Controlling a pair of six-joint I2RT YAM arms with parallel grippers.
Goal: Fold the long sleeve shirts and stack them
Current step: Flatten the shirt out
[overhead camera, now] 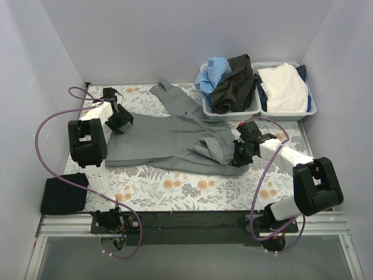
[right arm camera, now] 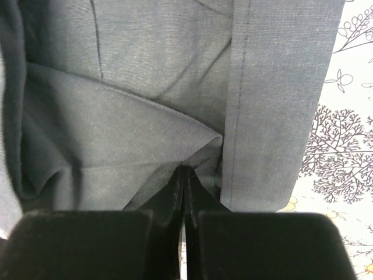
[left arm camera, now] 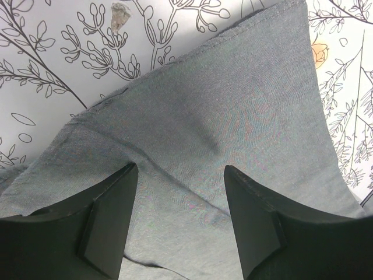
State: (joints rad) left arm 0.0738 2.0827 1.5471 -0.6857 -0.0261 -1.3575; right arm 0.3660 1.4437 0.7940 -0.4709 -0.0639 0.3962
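Enclosure: a plain pale back wall (overhead camera: 186, 35), left wall (overhead camera: 23, 70) and right wall (overhead camera: 349, 52) are closing in the work area on three sides.
Table: a white cloth (overhead camera: 175, 189) printed with orange flowers and grey fern sprigs is covering the top.
Near edge: a silver metal rail (overhead camera: 64, 224) is running along the front, and a black strip (overhead camera: 192, 220) is lying along it.
Light: soft and even, casting only faint shadows.

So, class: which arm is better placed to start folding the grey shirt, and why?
Right, probably. The right gripper is shut on a fold of the grey shirt by its edge, ready to carry it over. The left gripper hangs open over the cloth, gripping nothing.
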